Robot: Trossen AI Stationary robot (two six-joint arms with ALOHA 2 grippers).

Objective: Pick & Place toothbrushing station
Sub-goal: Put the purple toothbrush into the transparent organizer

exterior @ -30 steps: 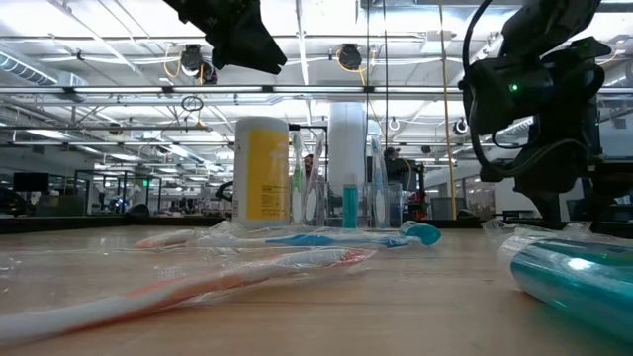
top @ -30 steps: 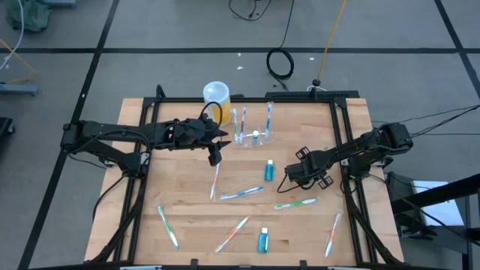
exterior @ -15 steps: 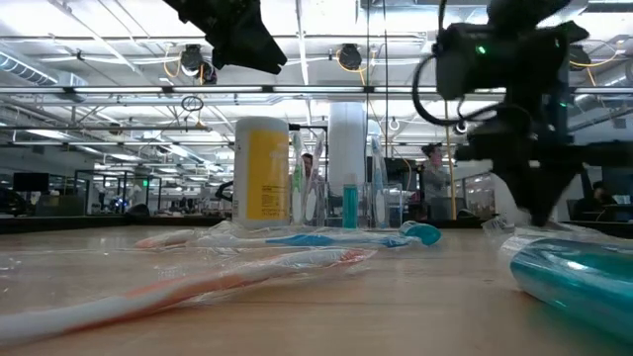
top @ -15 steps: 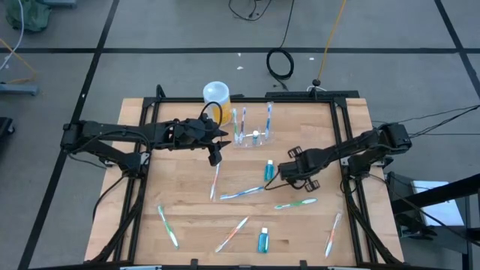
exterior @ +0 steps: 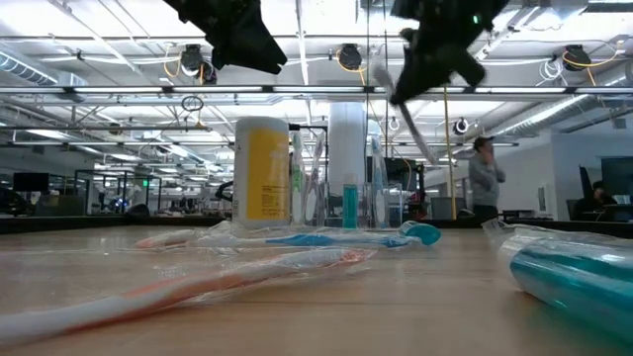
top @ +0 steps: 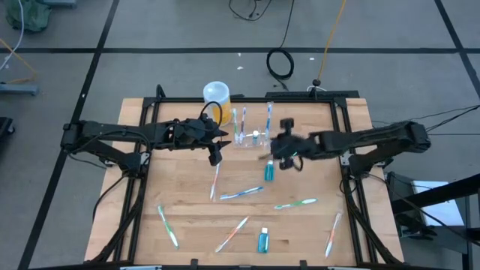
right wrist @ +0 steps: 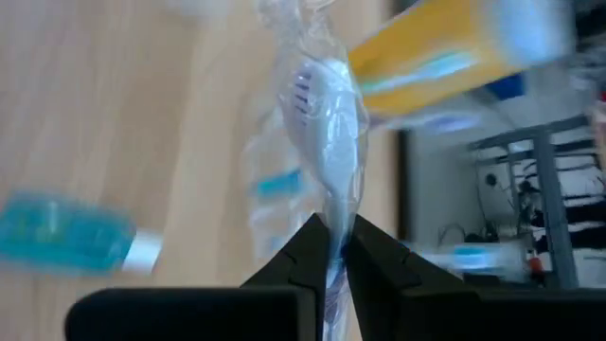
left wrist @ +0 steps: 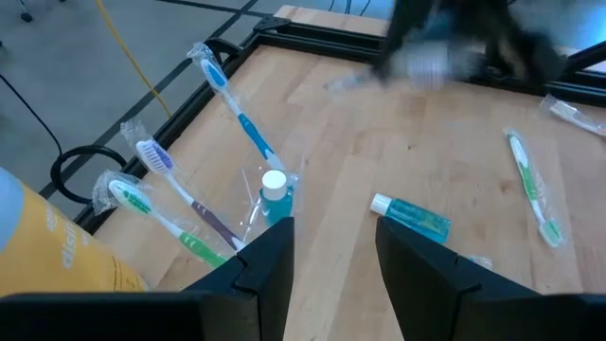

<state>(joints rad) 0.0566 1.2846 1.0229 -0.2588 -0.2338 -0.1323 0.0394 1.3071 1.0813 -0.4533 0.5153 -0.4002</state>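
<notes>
High view, station: the toothbrushing station (top: 252, 136) sits near the desk's (top: 187, 187) far edge, unmoved.
High view, right claw (top: 283, 150): it has swung from the desk's right side toward the station.
Low view, left claw (exterior: 237, 35): unmoved, raised.
Left wrist, left claw: fingers apart.
Right wrist, right claw (right wrist: 331, 248): clamped on a wrapped toothbrush (right wrist: 327, 142), probably newly lifted.

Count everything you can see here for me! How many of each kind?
Toothbrushes: 10 (6 lying on the table, 3 standing in the station, 1 wrapped toothbrush held by the right gripper)
Teal tubes: 3 (1 in the station)
Yellow cup: 1
Toothbrushing station: 1
Total: 15
</notes>
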